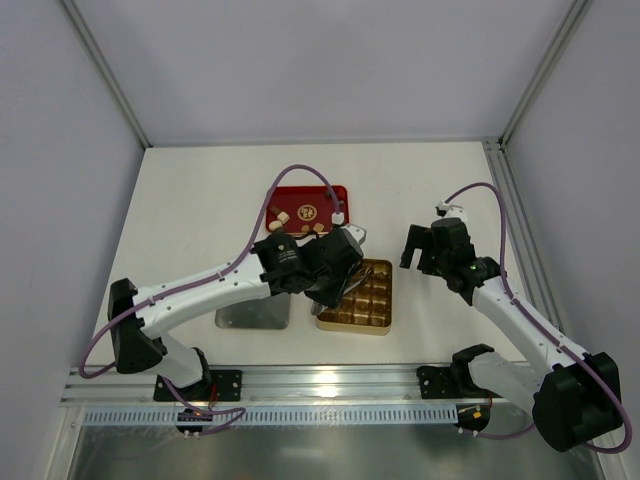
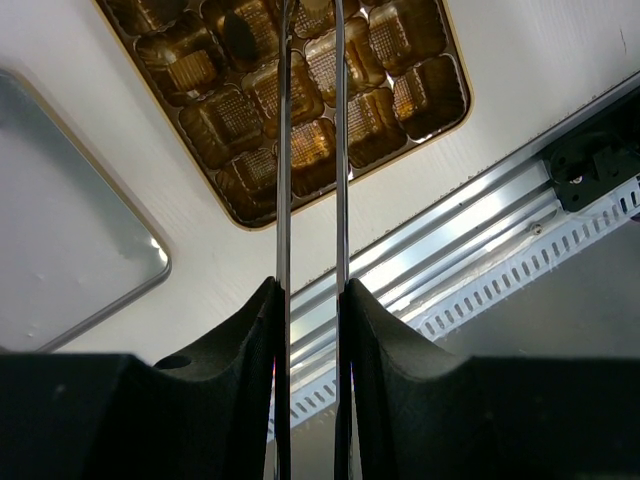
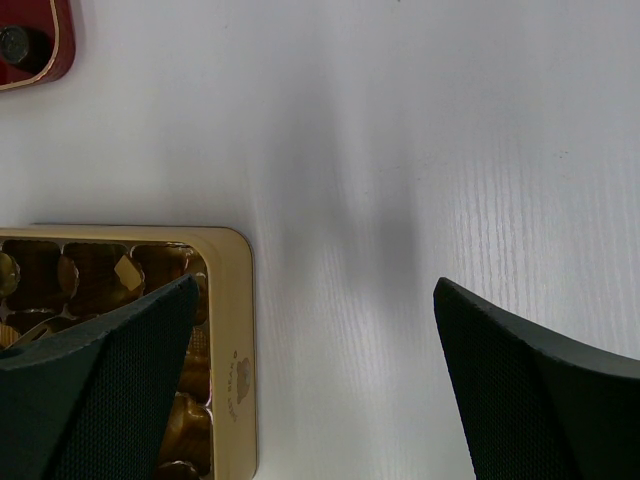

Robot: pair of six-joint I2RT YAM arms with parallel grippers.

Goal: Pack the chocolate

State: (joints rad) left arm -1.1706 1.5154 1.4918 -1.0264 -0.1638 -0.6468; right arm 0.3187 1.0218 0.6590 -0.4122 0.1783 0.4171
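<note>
Several small chocolate pieces (image 1: 283,214), tan and cream, lie on the red tray (image 1: 330,195) at the back. The gold tin (image 1: 381,322) with its grid of cells sits in front of the tray. My left gripper (image 1: 355,240) hovers over the tin. Its two thin metal blades (image 2: 283,150) stand a narrow gap apart, and I see nothing between them. Their tips run off the top of the left wrist view. My right gripper (image 1: 425,250) is wide open and empty over bare table, just right of the tin (image 3: 232,300).
A silver lid (image 1: 253,312) lies flat left of the tin; it also shows in the left wrist view (image 2: 70,230). The aluminium rail (image 1: 330,385) runs along the near edge. A corner of the red tray (image 3: 55,40) shows at the right wrist view's top left.
</note>
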